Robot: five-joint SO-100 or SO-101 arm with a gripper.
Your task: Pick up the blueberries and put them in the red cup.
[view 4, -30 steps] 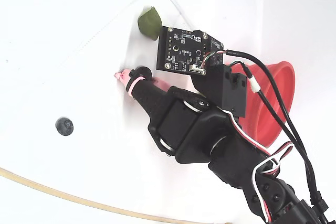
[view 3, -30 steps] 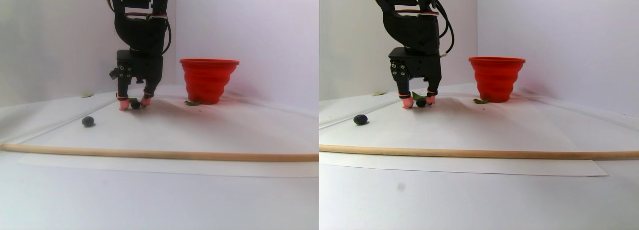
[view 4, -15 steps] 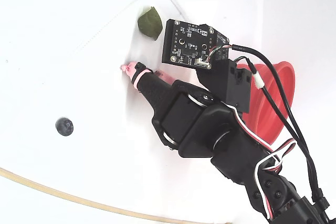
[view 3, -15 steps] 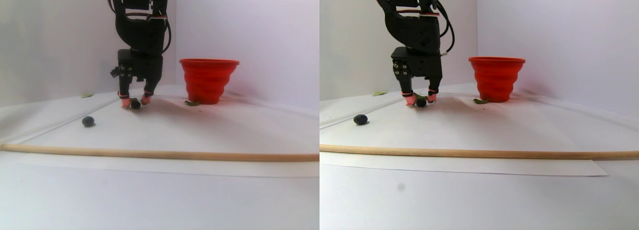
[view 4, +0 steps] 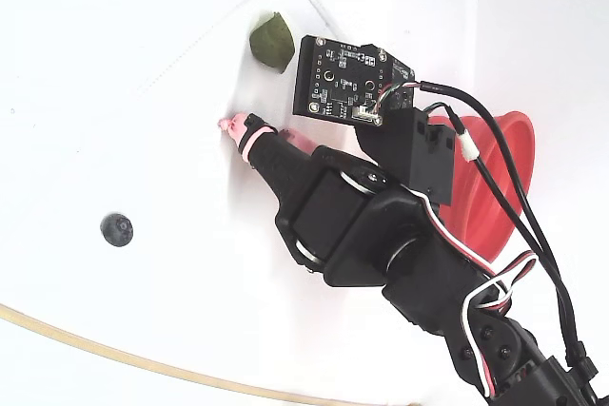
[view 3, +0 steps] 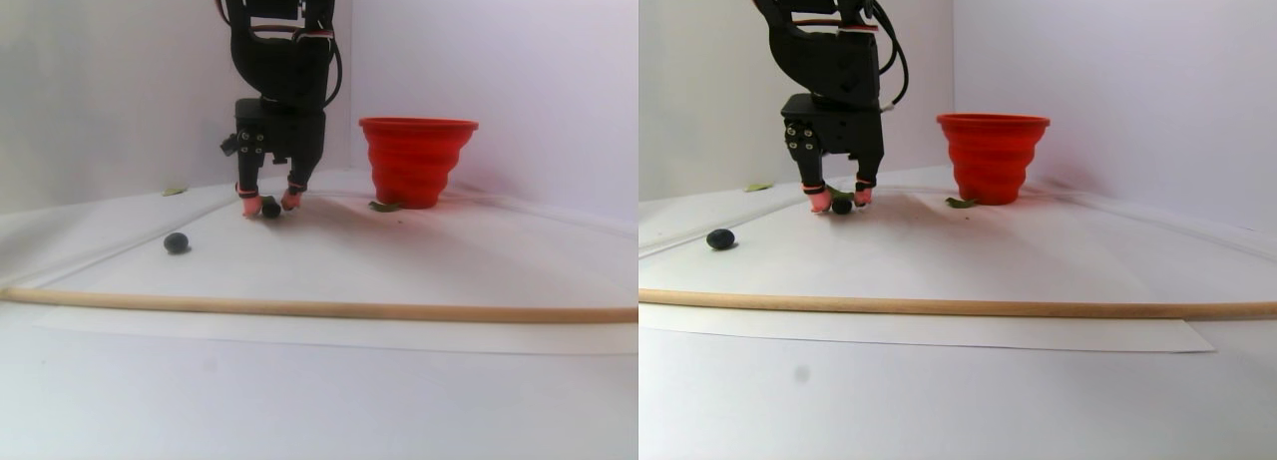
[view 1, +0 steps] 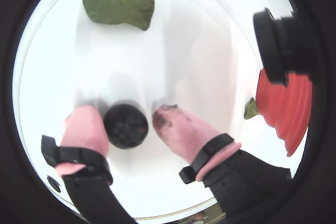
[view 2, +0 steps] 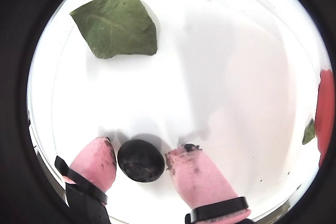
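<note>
Blueberry [view 2: 140, 160] sits on the tabletop [view 2: 226, 77] directly between my fingers [view 2: 195, 174]; they stand apart, left pad touching, right just clear; closure pending.

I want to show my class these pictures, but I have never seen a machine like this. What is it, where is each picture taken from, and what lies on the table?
It is a small black robot arm ending in a gripper with two pink-tipped fingers. Two round pictures come from cameras on its wrist; the wide double picture looks from the side; the last looks down from above. A blueberry sits on the white table between the open fingers, not yet lifted. Another blueberry lies apart. Nearby are a green leaf, the red cup and a wooden stick.
</note>
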